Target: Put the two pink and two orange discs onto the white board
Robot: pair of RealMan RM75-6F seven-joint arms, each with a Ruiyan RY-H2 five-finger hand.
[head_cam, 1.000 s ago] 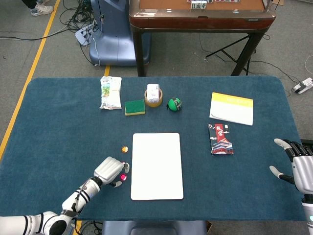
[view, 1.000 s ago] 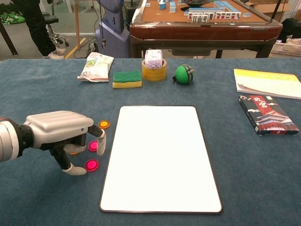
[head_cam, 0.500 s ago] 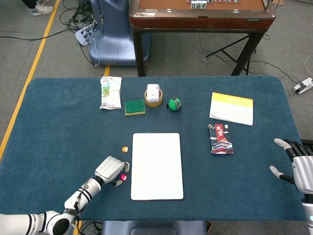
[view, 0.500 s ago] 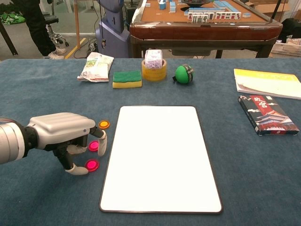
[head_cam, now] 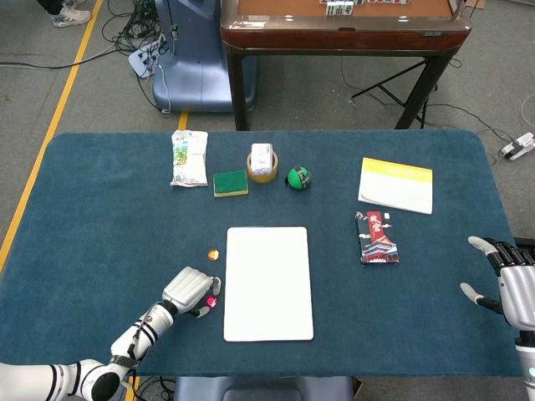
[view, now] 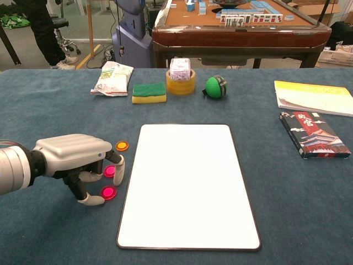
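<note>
The white board (view: 187, 185) lies bare at mid-table, also in the head view (head_cam: 267, 282). Left of it lie an orange disc (view: 122, 146) and two pink discs (view: 110, 171) (view: 108, 192). My left hand (view: 74, 157) arches palm-down over the cloth beside them. One fingertip rests by the farther pink disc and the thumb tip by the nearer one. What lies under the palm is hidden, and no second orange disc shows. From the head view the left hand (head_cam: 188, 290) sits just left of the board. My right hand (head_cam: 506, 284) hovers with fingers spread at the table's right edge.
Along the back stand a snack bag (view: 112, 78), a green-yellow sponge (view: 149, 92), a tape roll with a box in it (view: 181, 80) and a green ball (view: 215, 87). A yellow-white booklet (view: 311, 97) and a dark patterned box (view: 314, 134) lie at the right.
My left hand has settled slightly lower, with its curled fingers drawn in under the palm. Its thumb tip has crept closer to the nearer pink disc. The right hand has not moved.
</note>
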